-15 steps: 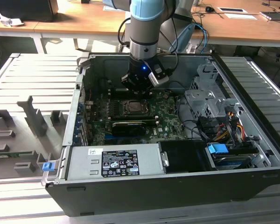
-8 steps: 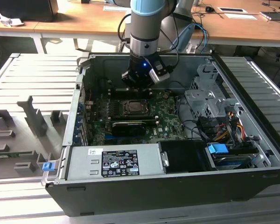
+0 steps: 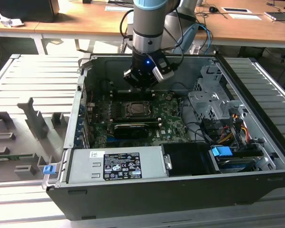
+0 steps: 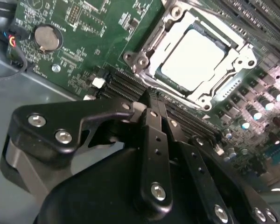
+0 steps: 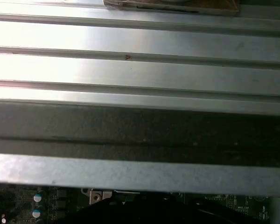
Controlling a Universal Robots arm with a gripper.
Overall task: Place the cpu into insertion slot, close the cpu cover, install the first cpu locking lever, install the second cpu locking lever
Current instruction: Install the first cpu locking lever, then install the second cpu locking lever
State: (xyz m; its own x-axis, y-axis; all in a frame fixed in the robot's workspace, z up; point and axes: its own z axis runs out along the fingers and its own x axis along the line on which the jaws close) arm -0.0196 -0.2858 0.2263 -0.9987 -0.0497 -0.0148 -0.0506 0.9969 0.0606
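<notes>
- Claw (image 4: pixel 151 100) hangs just above the green motherboard (image 3: pixel 171 124) inside the open computer case (image 3: pixel 190 187); we see its fingers pressed together, clenched on nothing.
- We see the cpu (image 4: pixel 192 57) already lying in the insertion slot (image 3: pixel 137 109).
- We judge the cpu cover (image 4: pixel 210 88) lowered around it; whether either locking lever is latched, we cannot tell.

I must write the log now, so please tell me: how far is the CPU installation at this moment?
Done: the pale silver-grey square cpu lies in the dark square insertion slot, and the thin grey metal cpu cover looks folded down around it. In hand: nothing; the black gripper hovers above the green motherboard, beside the socket, fingers together. Left: I cannot tell whether the locking levers are latched.
</notes>
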